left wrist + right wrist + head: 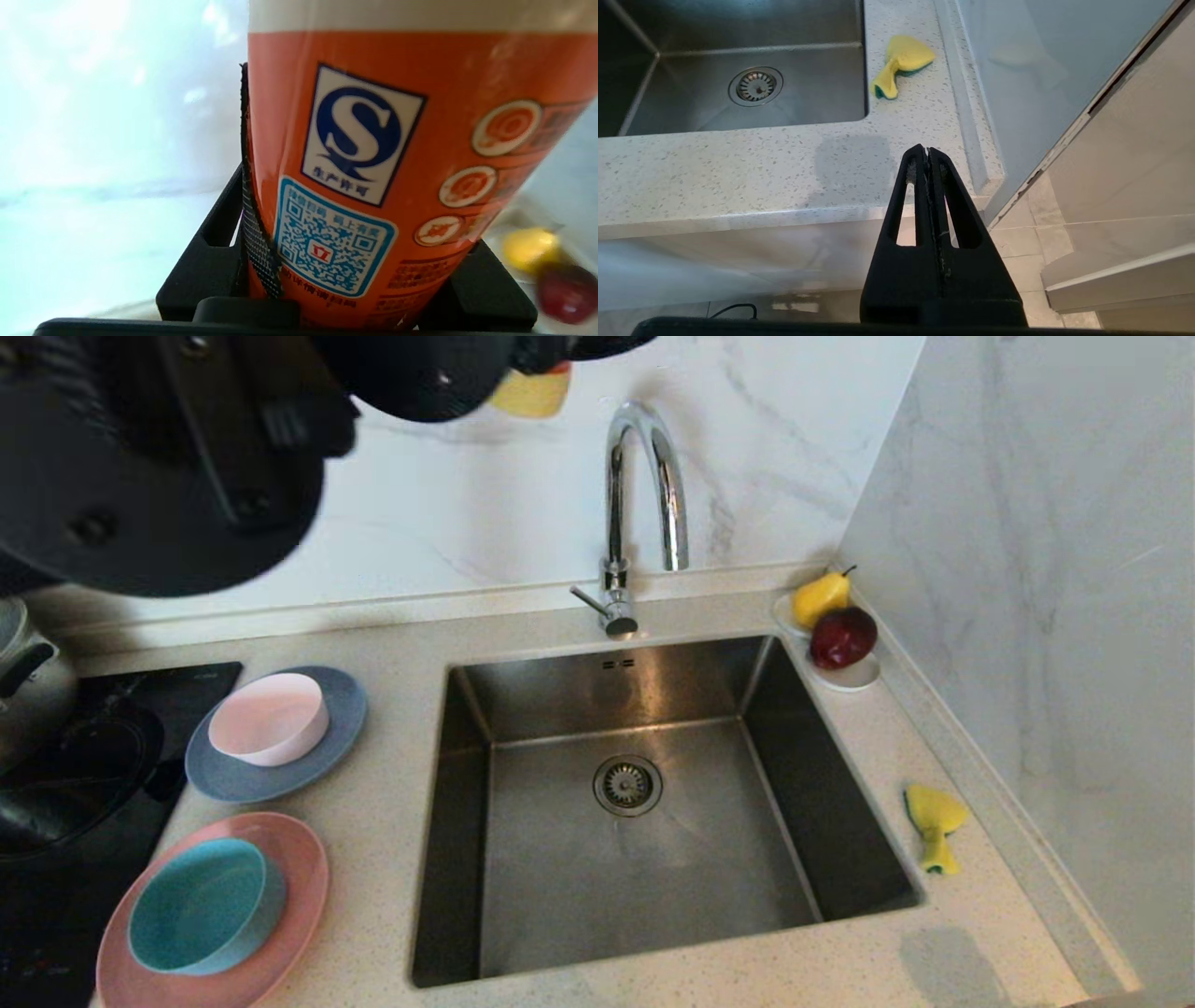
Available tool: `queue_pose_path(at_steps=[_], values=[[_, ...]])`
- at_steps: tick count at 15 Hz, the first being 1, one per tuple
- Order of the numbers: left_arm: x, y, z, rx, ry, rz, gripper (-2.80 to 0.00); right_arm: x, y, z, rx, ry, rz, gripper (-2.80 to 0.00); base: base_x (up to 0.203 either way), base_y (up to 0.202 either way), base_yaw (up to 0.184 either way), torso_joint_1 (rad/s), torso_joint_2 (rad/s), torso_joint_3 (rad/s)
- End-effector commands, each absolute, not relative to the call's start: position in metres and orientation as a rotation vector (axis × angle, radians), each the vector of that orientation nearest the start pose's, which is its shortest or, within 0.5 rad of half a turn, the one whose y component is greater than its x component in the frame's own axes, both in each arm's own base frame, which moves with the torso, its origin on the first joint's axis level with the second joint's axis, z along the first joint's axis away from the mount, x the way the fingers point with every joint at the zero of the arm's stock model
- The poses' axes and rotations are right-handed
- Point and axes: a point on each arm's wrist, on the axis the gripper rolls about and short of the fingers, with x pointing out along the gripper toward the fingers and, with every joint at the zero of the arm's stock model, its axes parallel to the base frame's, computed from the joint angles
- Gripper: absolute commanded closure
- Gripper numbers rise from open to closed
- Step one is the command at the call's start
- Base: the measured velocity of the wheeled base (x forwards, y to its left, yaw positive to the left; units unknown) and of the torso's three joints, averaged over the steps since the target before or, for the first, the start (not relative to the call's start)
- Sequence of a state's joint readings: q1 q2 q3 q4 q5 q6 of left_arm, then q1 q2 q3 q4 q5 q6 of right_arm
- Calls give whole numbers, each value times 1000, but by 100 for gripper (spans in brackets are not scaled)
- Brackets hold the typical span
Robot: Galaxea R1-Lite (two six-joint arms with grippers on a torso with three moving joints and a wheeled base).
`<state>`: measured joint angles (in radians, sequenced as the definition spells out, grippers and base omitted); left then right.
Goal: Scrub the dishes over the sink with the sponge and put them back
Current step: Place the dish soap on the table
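My left gripper (359,210) is shut on an orange bottle (373,154) with a yellow cap (532,394), held high in front of the back wall, left of the tap (644,485). The left arm (168,457) fills the upper left of the head view. The yellow sponge (934,823) (901,63) lies bent on the counter right of the sink (579,887). Left of the sink, a pale pink bowl (269,719) sits on the grey-blue plate (280,782). Nearer me, a teal bowl (201,905) sits on the salmon-pink plate (303,877). My right gripper (928,151) is shut and empty, low before the counter's front right edge.
A small white dish (854,679) with a yellow pear (820,597) and a red apple (843,637) stands at the sink's back right corner. A steel pot (28,681) and black hob (112,784) are at far left. A marble wall (1046,616) closes the right side.
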<state>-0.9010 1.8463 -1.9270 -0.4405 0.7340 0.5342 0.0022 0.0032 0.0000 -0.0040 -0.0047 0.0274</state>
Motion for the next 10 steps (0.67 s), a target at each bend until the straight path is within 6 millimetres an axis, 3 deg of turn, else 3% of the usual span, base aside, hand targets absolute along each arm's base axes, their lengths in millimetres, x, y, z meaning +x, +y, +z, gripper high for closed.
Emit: queue_pose_path(at_steps=[1, 7, 10], values=[[211, -211, 447, 86, -377, -20, 0, -23, 0, 76, 28, -2, -2, 0, 0, 0, 0, 0, 0, 0], [235, -136, 448, -27, -278, 50, 0, -23, 0, 76, 28, -2, -2, 0, 0, 0, 0, 0, 0, 0], [248, -108, 443, -72, -262, 89, 0, -23, 0, 76, 28, -2, -2, 0, 0, 0, 0, 0, 0, 0]])
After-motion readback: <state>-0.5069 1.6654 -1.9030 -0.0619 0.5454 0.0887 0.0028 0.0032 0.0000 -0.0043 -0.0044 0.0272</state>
